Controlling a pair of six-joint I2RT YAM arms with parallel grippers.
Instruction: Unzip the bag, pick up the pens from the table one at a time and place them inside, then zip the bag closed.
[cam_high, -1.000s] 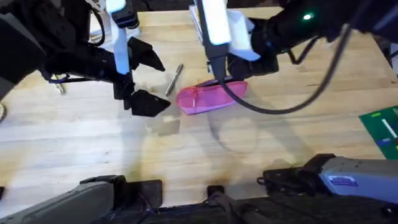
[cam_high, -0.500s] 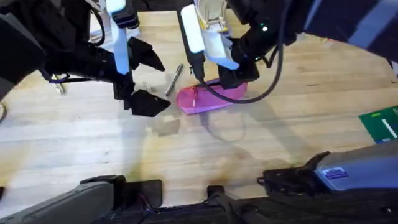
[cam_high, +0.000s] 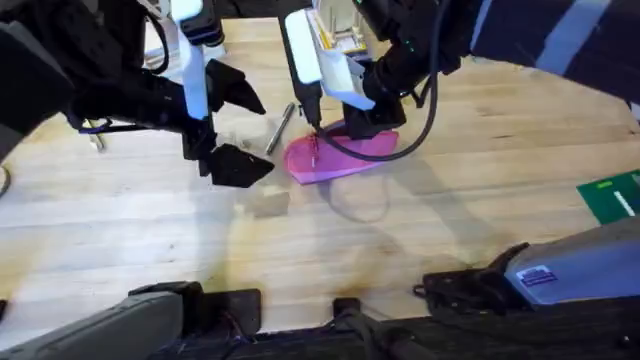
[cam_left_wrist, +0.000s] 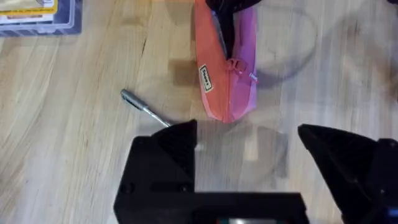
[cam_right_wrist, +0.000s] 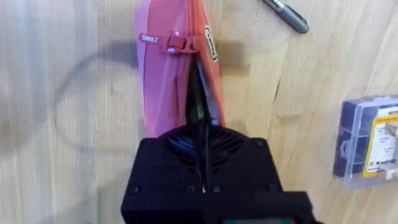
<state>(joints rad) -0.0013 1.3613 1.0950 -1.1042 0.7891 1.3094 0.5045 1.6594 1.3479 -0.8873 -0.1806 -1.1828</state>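
Left gripper (cam_high: 222, 128) hangs wide open w/ nothing in it, just beside the pen (cam_high: 279, 127) lying on the table (cam_high: 480, 190). Pink bag (cam_high: 340, 153) sits right of the pen, partly unzipped; right gripper (cam_right_wrist: 200, 138) is down on its open end, its fingers shut. Risk, I'd judge: bag is loose, so a pull on it may drag it into the pen.

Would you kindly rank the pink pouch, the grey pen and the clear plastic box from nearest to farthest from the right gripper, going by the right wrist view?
1. Pink pouch: directly ahead of the right gripper, at its fingers.
2. Grey pen: on the table beyond the pouch, off to one side.
3. Clear plastic box: out at the view's edge, well apart from the pouch.
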